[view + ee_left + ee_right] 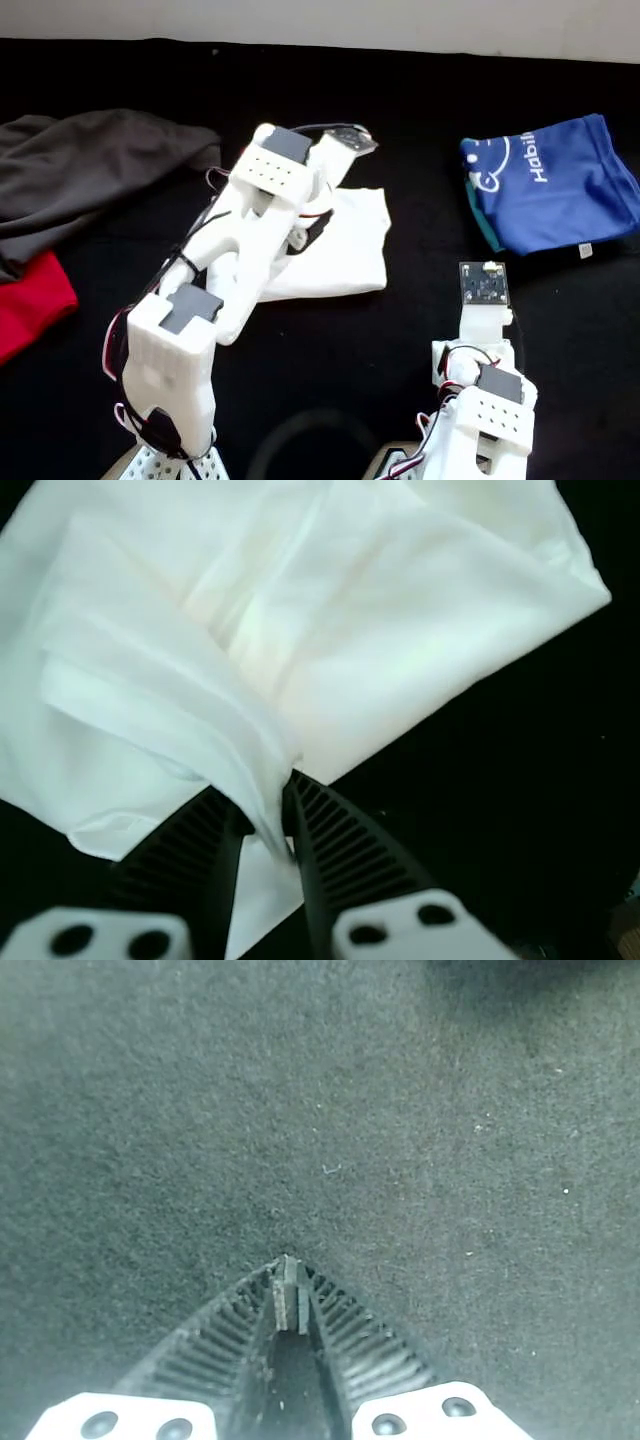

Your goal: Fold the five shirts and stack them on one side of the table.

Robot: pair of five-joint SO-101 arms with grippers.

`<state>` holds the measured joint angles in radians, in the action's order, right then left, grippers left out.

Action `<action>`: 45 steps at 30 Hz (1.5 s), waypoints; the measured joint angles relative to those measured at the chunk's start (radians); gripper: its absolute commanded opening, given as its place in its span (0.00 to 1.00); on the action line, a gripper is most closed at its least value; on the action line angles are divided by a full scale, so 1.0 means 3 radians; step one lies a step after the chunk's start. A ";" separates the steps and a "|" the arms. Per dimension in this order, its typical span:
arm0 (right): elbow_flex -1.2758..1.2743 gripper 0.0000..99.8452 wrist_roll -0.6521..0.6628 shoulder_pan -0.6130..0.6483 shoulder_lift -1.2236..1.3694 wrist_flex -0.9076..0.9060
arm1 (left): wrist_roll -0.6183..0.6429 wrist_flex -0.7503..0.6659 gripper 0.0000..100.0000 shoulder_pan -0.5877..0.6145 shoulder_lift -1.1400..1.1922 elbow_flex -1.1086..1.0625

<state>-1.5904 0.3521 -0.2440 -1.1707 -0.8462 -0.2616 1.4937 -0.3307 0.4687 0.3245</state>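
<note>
While the right gripper (288,1295) sits clenched on nothing over bare black table (400,330) near its base, the left gripper (268,800) is stretched farther out, pinching a fold of the white shirt (380,630) mid-table — blue shirt (555,185) beyond on the right, grey shirt (90,170) left.

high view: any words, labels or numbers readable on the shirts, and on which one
blue shirt: white lettering beside a white outline drawing, cut off at the fold, so no whole word reads.
small white tag at the blue shirt's edge: too small to read.
white shirt, grey shirt, red shirt: no print seen.
</note>
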 measured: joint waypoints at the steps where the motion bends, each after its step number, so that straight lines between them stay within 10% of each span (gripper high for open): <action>1: 0.0000 0.01 0.0000 0.0000 -0.0005 0.0000 | 0.0000 -0.0087 0.01 0.0005 0.0061 0.0000; 35: -0.0118 0.01 -0.0169 -0.0005 -0.0005 0.0159 | 0.0286 0.0481 0.01 -0.0604 0.1652 0.3058; 45: -0.0118 0.01 -0.0169 -0.0005 -0.0005 0.0159 | 0.0813 0.0680 0.17 -0.0598 0.1785 0.3846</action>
<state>-1.6256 0.3015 -0.2455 -1.1722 -0.7986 -0.0176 1.6978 -0.5102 1.0042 1.4784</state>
